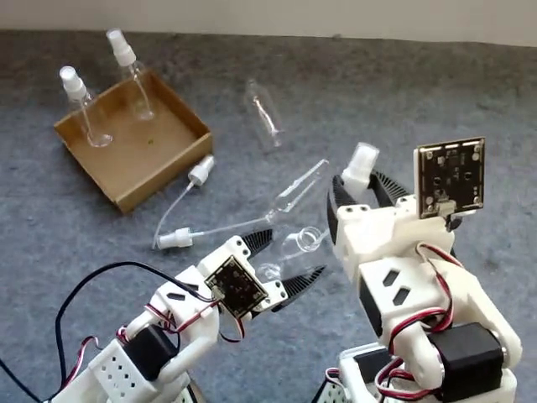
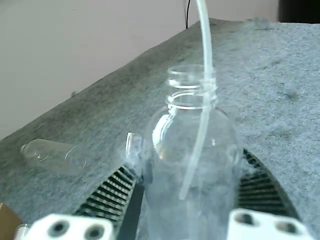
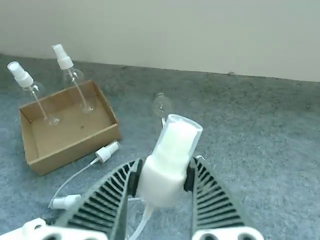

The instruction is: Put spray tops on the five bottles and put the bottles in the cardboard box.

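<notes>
**Bottle (image 2: 187,165) clamped, spray top off its neck, tube in**

Left gripper (image 1: 295,253) is pinching the bottle across its body. The neck is open and aimed away from that arm, toward the right gripper (image 3: 167,167). The right gripper is squeezed on the white spray top (image 1: 362,161), head end up. The dip tube (image 2: 201,100) comes down from it, passes through the neck and ends partway inside the bottle. So the tube is threaded, but the head sits apart from the neck and is not seated.

Key relation: the spray top lies beyond the neck end, roughly on the bottle's long axis. The tube's bend suggests it is a little off-axis. My read is that the right arm owns the next move, sliding the head down the tube line onto the neck while the left only braces. Coming in skewed would likely kink the tube or catch the rim.

Farther out:
- near loose top (image 1: 174,239) lies on the table beside the left gripper
- second uncapped bottle (image 1: 295,191) lies just past the grippers
- far loose top (image 1: 201,170) lies just beside the cardboard box (image 1: 168,178)
- third uncapped bottle (image 1: 263,113) lies farther back
- the box, far left, holds two capped bottles standing (image 1: 84,109) (image 1: 134,80)

Two of five look done.
</notes>
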